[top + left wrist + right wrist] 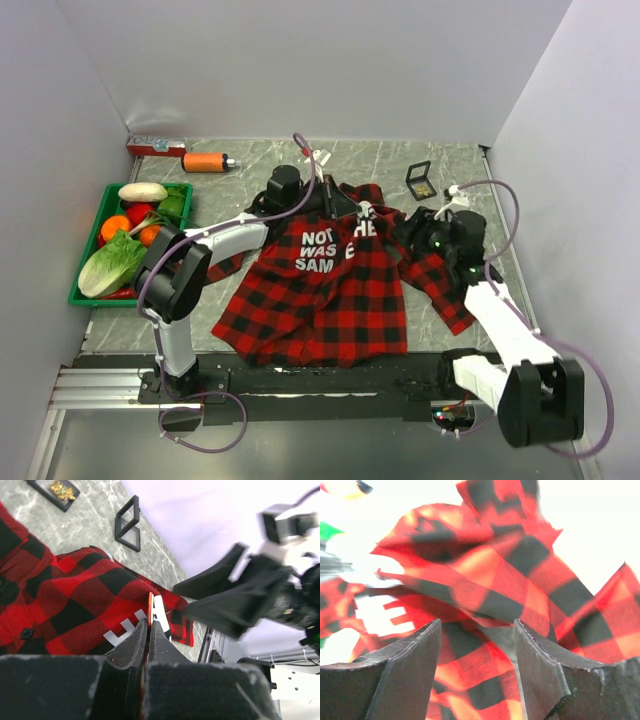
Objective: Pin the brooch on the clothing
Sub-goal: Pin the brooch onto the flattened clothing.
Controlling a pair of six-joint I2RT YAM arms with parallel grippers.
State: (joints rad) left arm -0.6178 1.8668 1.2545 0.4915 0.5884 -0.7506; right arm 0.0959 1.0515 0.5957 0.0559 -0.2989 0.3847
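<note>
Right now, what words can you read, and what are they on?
"NOT", "WAS", "SAM": white block letters on the plaid shirt, cut off at its front opening.
"HE": white letters on the shirt's other front panel, partly folded away.
Red box at the back: its label is too small to read.

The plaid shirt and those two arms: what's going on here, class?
The left gripper is pinched shut on the front edge of the plaid shirt, near its white lettering. The right gripper, jaws open, faces bunched fabric by one sleeve. The brooch lies in its black case beyond the shirt, not yet picked up.
</note>
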